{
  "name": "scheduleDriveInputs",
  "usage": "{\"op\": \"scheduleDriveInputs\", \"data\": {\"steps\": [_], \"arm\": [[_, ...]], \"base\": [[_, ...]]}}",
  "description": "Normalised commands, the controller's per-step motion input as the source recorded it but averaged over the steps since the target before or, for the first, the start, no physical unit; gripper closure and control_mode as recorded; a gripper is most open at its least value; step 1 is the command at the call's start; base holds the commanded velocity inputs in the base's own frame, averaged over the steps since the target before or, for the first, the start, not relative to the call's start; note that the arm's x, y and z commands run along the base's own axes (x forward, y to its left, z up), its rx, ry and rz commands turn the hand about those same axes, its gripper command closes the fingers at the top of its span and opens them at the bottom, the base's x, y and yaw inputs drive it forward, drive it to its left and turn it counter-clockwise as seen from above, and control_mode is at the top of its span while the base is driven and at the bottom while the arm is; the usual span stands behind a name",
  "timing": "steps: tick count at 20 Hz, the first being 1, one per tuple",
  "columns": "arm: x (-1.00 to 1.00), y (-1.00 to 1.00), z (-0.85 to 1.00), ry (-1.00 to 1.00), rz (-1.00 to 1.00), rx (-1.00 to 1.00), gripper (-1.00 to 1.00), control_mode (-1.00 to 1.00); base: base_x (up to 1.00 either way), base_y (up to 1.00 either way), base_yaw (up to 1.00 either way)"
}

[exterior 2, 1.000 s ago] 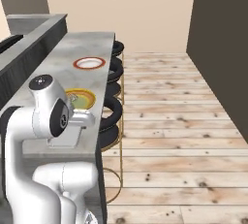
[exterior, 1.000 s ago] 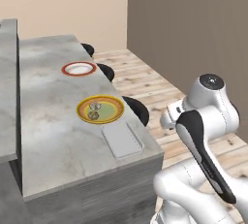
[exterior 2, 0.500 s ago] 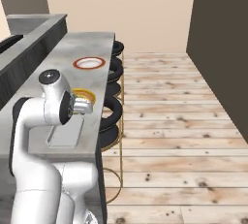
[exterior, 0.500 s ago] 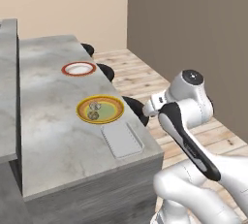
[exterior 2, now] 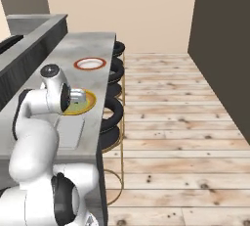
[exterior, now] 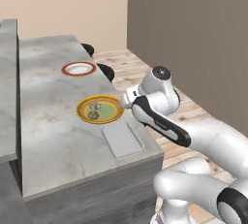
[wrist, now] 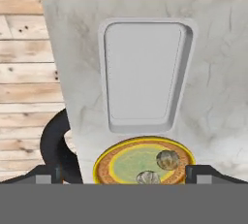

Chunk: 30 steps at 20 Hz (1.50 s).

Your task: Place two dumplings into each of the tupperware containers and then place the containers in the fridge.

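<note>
Dumplings (wrist: 167,159) on yellow-rimmed plate (wrist: 104,161) beneath downward-pointing gripper (wrist: 124,172), jaws spread wide, empty, beside tupperware container (wrist: 145,70)

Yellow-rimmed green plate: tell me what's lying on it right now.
Two dumplings lie on the yellow-rimmed green plate, side by side toward one edge. In the hand view the plate's near part is cut off at the bottom, so anything there can't be seen.
</note>
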Motion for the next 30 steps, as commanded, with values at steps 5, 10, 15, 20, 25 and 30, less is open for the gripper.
{"op": "scheduleDriveInputs", "data": {"steps": [5, 10, 15, 20, 25, 30], "arm": [[1.0, 0.61, 0.0, 0.34, 0.26, -0.09, -1.0, -1.0], [0.98, 0.62, 0.0, 0.36, 0.1, -0.13, -1.0, -1.0], [0.6, 0.34, -0.33, 0.24, 0.0, -0.06, -1.0, -1.0], [0.02, 0.01, -0.78, 0.02, 0.0, 0.0, -1.0, -1.0], [0.18, 0.12, -0.59, -0.01, 0.0, 0.0, -1.0, -1.0], [0.6, 0.47, -0.09, -0.03, 0.0, -0.01, -1.0, -1.0]], "base": [[0.0, 0.0, 0.0], [0.0, 0.0, 0.0], [0.0, 0.0, 0.0], [0.0, 0.0, 0.0], [0.0, 0.0, 0.0], [0.0, 0.0, 0.0]]}}
